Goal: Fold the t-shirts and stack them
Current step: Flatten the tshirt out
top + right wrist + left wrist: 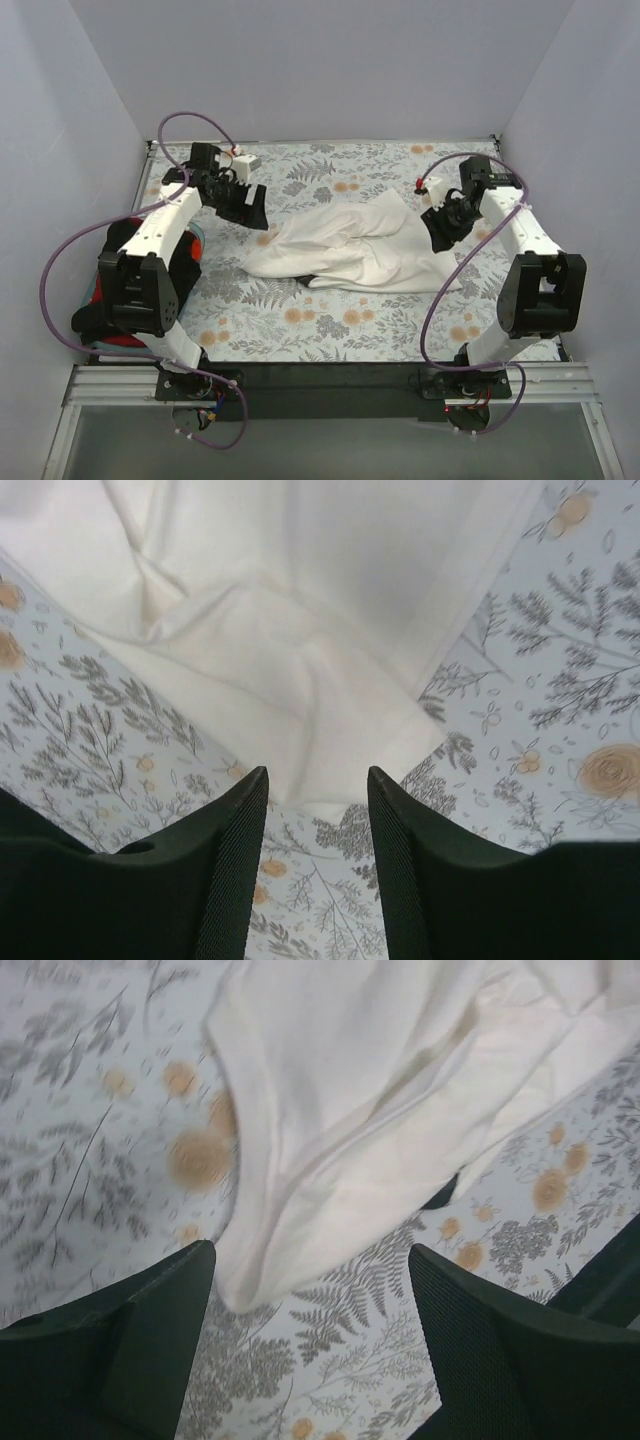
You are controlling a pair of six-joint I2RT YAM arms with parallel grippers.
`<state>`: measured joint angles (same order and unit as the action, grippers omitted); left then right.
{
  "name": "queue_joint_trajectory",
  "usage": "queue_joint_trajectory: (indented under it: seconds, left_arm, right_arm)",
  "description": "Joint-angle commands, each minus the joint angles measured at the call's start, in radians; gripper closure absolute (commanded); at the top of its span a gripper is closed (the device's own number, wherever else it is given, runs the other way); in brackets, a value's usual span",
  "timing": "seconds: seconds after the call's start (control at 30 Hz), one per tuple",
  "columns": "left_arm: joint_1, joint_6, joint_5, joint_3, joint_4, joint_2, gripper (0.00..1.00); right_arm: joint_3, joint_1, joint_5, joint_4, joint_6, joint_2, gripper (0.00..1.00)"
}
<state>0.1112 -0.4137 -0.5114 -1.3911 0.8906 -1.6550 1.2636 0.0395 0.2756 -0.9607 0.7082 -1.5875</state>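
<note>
Left gripper (pixel 310 1260) was open, jaws spread wide, with its fingers (pixel 150 1340) hanging above the table cloth (pixel 90 1160). In the left wrist view the rounded near corner of the off-white t-shirt (pixel 380 1080) lay right between the two fingers. Could not tell if they touched it. A small dark patch (pixel 440 1195) showed under the shirt's edge, too little of it to identify.

Right gripper (pixel 316 780) was also open, with a narrower gap. A corner of the off-white t-shirt (pixel 300 630) pointed into that gap and the jaws were not closed on it. Contact unclear.

From the top view, the left gripper (pixel 255 215) sat at the shirt's left end and the right gripper (pixel 437 235) at its right side, both arms angled in toward the middle. The off-white t-shirt (pixel 350 245) lay crumpled and bunched, not flat, around the centre of the floral table cloth (pixel 330 320), stretching roughly left to right.

At the table's left edge, mostly hidden behind the left arm, sat a pile of cloth (pixel 92 295) showing red and black, well apart from the white shirt.
</note>
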Motion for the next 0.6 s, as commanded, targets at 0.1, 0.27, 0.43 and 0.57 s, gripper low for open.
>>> queue_joint_trajectory:
  seconds: [0.1,0.27,0.43,0.57]
  left_arm:
    - [0.247,0.007,-0.092,-0.097,-0.177,-0.125,0.25]
    - [0.330,0.007,-0.059,-0.227,-0.188,-0.287,0.27]
    - [0.384,0.038,0.016,-0.250,-0.190,-0.360,0.47]
    - [0.398,0.090,0.005,-0.244,-0.127,-0.342,0.78]
  right_arm:
    - [0.216,0.005,0.129,-0.016,-0.127,-0.212,0.51]
    - [0.316,0.007,0.143,-0.012,-0.176,-0.368,0.53]
    - [0.345,0.013,0.120,0.011,-0.217,-0.457,0.55]
    - [0.336,0.013,0.079,0.023,-0.228,-0.483,0.57]
